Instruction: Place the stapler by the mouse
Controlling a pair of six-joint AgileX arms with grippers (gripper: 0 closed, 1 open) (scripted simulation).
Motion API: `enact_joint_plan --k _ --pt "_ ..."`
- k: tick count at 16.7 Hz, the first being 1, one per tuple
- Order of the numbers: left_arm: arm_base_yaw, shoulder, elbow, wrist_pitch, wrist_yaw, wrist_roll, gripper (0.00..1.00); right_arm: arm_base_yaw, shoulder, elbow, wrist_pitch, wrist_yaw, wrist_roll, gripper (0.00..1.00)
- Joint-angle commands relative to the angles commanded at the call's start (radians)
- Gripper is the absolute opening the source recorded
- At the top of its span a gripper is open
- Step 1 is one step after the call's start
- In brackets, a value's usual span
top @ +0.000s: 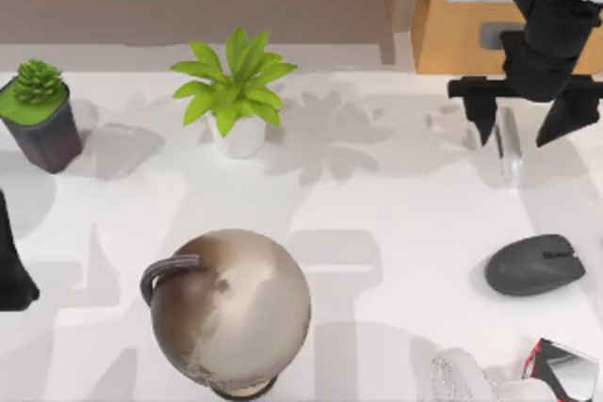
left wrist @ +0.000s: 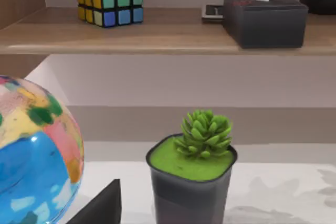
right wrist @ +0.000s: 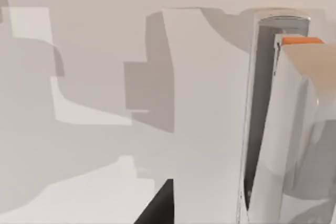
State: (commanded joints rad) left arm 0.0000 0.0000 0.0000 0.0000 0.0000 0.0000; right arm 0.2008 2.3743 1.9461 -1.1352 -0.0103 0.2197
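Observation:
The stapler [top: 510,152] is a silvery white bar lying on the white table at the far right. In the right wrist view the stapler [right wrist: 286,129] shows an orange tip at one end. My right gripper [top: 523,127] hovers just above it, open, with one black finger on each side and nothing held. The mouse [top: 535,264] is a dark grey oval nearer the front, a short way from the stapler. My left gripper [top: 9,275] is parked at the table's left edge.
A large globe [top: 231,308] stands front centre. A leafy plant in a white pot [top: 236,91] and a succulent in a dark pot [top: 40,115] sit at the back. A translucent object [top: 457,378] and a red-and-black item [top: 565,374] lie at the front right.

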Motion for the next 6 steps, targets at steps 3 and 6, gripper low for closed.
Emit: enact_joint_plan --k 3,6 --pt "0.000 0.000 0.000 0.000 0.000 0.000 1.00 0.000 0.000 0.000 0.000 0.000 0.000 1.00" --pt "0.000 0.000 0.000 0.000 0.000 0.000 1.00 0.000 0.000 0.000 0.000 0.000 0.000 1.00"
